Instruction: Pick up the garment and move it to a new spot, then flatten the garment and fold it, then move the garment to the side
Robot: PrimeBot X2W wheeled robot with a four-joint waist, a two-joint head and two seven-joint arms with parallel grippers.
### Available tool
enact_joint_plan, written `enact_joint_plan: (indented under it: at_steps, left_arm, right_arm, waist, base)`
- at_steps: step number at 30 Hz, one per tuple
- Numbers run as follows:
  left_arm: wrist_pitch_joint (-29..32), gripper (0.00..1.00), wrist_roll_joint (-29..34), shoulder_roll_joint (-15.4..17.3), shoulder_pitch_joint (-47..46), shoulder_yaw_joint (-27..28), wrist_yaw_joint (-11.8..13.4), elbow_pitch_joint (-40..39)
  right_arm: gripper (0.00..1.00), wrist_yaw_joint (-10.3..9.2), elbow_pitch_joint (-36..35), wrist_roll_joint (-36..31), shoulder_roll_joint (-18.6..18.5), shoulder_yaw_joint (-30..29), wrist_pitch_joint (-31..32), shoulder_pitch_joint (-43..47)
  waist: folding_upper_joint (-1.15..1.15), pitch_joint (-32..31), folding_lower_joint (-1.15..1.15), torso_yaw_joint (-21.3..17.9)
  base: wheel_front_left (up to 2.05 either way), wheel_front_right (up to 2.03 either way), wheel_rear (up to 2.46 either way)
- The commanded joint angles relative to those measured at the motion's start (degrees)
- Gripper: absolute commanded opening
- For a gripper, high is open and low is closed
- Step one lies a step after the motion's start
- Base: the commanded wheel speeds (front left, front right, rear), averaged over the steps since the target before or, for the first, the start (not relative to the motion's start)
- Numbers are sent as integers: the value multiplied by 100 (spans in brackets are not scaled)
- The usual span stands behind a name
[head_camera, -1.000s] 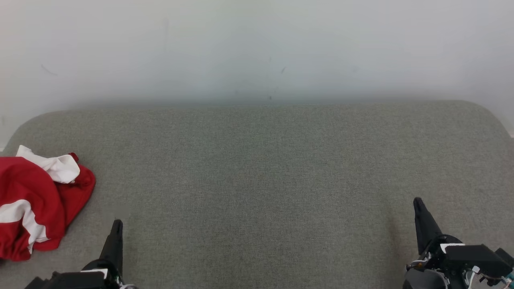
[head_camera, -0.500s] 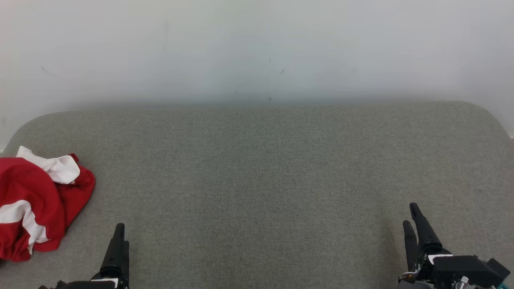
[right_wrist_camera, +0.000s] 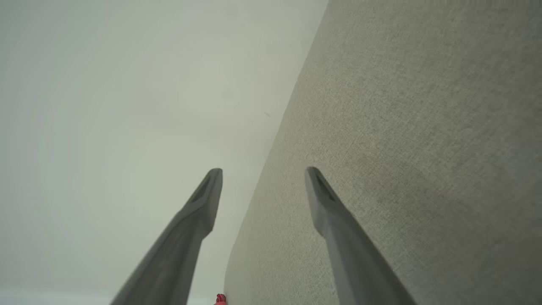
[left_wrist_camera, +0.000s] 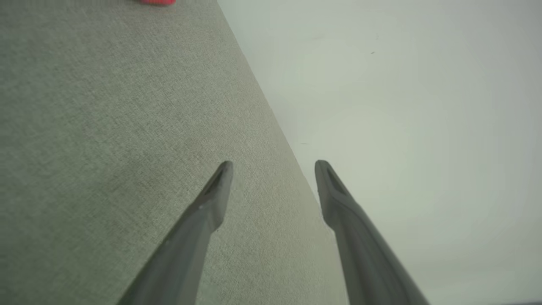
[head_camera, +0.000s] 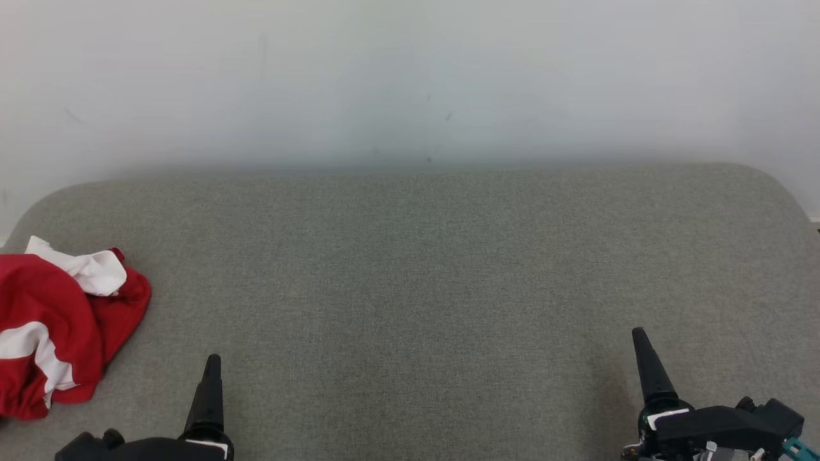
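Note:
The garment [head_camera: 57, 333] is a crumpled red and white heap at the far left of the grey fabric surface [head_camera: 416, 269]. A red sliver of the garment [left_wrist_camera: 157, 1] touches the top edge of the left wrist view, and another bit of the garment [right_wrist_camera: 220, 299] sits at the bottom of the right wrist view. My left gripper [head_camera: 211, 378] hovers at the lower left, to the right of the heap and apart from it. In its wrist view the left gripper [left_wrist_camera: 274, 163] is open and empty. My right gripper [head_camera: 644, 358] is at the lower right, and the right gripper [right_wrist_camera: 264, 170] is open and empty too.
A plain white wall [head_camera: 410, 77] rises behind the surface's far edge. The surface has rounded far corners, and wide bare fabric stretches between the two grippers.
The left gripper has shifted right and the right gripper left, both toward the middle along the bottom edge. The garment lies as before. The camera has tipped very slightly.

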Motion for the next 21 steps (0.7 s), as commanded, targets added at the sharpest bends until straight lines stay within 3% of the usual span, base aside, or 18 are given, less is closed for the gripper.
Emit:
enact_joint_plan:
  at_steps: [1,21]
  left_arm:
    - [-60,100,238,29,-50,-27,31,-123]
    - [-502,100,2654,193,-135,-589,296,-86]
  right_arm:
    - [100,-2,-66,-220,-29,43,-52,-155]
    - [100,-4,-21,-2571,-22,190,-225,-153]
  waist:
    - [0,-2,0,-3]
    - [0,-31,0,-12]
  base:
    - [0,0,0]
    - [0,0,0]
